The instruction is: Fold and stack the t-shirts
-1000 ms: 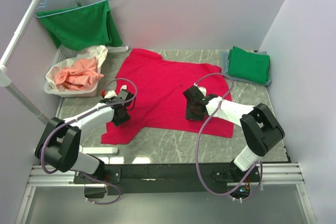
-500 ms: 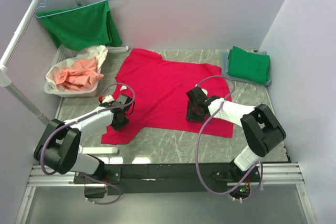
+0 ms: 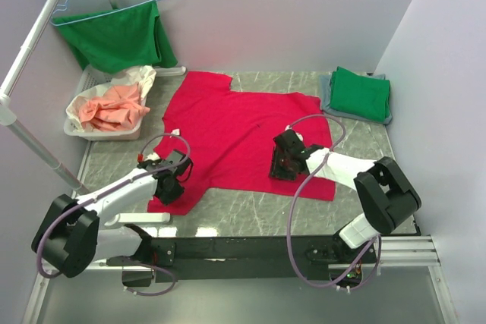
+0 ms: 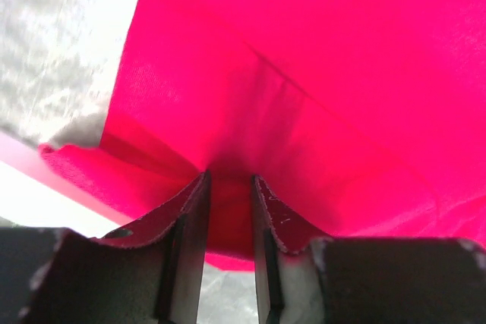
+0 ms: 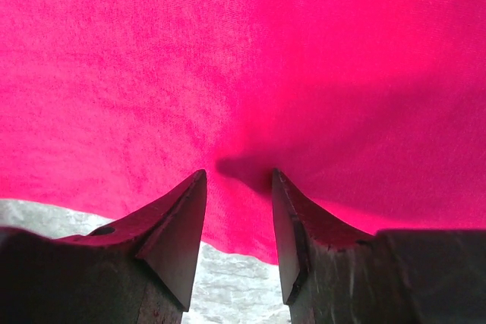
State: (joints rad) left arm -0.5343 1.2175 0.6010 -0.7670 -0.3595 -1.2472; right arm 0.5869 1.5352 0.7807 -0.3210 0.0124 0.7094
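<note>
The left claw [image 3: 171, 185] has drawn back toward its base over the past second, taking the near-left corner of the red tee [image 3: 235, 123] with it. Its jaws are slightly parted, pressing on the cloth. The tee lies spread across the table [image 3: 250, 214] between both claws. The right claw [image 3: 284, 165] has slid slightly nearer too, jaws half apart, tips on the cloth just inside the near hem; whether they grip is unclear. Far right, a folded green tee [image 3: 361, 92] rests on a grey tee [image 3: 328, 90].
</note>
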